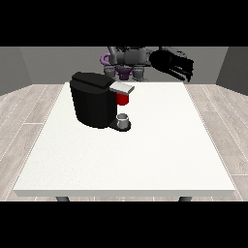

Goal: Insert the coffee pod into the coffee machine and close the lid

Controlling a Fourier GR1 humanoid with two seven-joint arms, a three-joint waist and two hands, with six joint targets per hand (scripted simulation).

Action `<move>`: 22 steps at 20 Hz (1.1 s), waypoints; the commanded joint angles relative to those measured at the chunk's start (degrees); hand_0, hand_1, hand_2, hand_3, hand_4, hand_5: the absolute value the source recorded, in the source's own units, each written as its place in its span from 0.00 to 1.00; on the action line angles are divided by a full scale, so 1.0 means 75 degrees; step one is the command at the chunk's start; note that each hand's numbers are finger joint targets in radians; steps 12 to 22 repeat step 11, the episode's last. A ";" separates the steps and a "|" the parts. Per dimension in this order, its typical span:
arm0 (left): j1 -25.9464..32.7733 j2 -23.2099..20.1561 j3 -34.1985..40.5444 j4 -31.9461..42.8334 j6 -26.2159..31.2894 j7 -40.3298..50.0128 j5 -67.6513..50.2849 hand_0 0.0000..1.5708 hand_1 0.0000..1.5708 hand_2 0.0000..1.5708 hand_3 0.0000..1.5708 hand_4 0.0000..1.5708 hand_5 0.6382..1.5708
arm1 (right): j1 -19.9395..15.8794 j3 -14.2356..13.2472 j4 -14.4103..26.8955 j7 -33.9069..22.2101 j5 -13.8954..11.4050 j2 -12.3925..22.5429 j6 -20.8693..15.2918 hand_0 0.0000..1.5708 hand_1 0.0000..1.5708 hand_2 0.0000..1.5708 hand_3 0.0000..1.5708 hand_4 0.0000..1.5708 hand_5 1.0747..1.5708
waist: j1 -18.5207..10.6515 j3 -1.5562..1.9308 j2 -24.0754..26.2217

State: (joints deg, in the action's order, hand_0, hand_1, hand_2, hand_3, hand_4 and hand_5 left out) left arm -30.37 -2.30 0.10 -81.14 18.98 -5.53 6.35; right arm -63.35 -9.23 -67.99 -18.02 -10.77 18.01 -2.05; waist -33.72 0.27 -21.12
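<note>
Robot hand (pixel 175 65) at the view's right raised above table (pixel 145 155), fingers relaxed, holding nothing

Even, soft light from above; white table (pixel 145 160) bright, no glare. Faint shadow under black coffee machine (pixel 92 99), whose body shows little detail. Walls dim grey. No edge distortion.

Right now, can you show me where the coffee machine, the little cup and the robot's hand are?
coffee machine (pixel 92 104): front view, on its black body.
cup (pixel 123 119): front view, on its grey side, under the red part.
hand at the view's right (pixel 174 64): front view, on its black palm.
</note>
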 commanded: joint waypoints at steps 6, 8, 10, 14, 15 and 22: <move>0.0419 0.0052 0.0128 0.0104 -0.0302 -0.0132 0.0098 0.00 0.00 0.00 0.00 0.16 1.00 | 0.0166 0.0885 -0.0096 0.1539 -0.0078 -0.1367 -0.0193 0.00 0.00 0.00 0.00 0.11 1.00 | 0.0921 -0.0039 0.0503; 0.1284 -0.0275 0.0348 -0.0036 0.0018 -0.0177 -0.0156 0.00 0.00 0.00 0.00 0.17 1.00 | 0.1133 0.0994 -0.0127 0.1965 0.0145 -0.1697 -0.0020 0.00 0.00 0.00 0.00 0.12 1.00 | 0.1068 -0.0036 0.1068; 0.1456 -0.0242 0.0622 0.0284 -0.0239 -0.0504 -0.0167 0.00 0.00 0.00 0.00 0.17 1.00 | 0.1421 0.1439 -0.0331 0.2008 0.0163 -0.2106 0.0194 0.00 0.00 0.00 0.00 0.17 1.00 | 0.1664 -0.0040 0.1293; 0.1045 -0.0240 0.0670 0.0369 -0.0275 -0.0142 -0.0213 0.00 0.00 0.00 0.00 0.17 1.00 | 0.1306 0.1745 -0.0212 0.2000 0.0093 -0.2354 -0.0299 0.00 0.00 0.00 0.00 0.17 1.00 | 0.1603 -0.0039 0.1264; 0.1045 -0.0240 0.0670 0.0369 -0.0275 -0.0142 -0.0213 0.00 0.00 0.00 0.00 0.17 1.00 | 0.1306 0.1745 -0.0212 0.2000 0.0093 -0.2354 -0.0299 0.00 0.00 0.00 0.00 0.17 1.00 | 0.1603 -0.0039 0.1264; 0.1045 -0.0240 0.0670 0.0369 -0.0275 -0.0142 -0.0213 0.00 0.00 0.00 0.00 0.17 1.00 | 0.1306 0.1745 -0.0212 0.2000 0.0093 -0.2354 -0.0299 0.00 0.00 0.00 0.00 0.17 1.00 | 0.1603 -0.0039 0.1264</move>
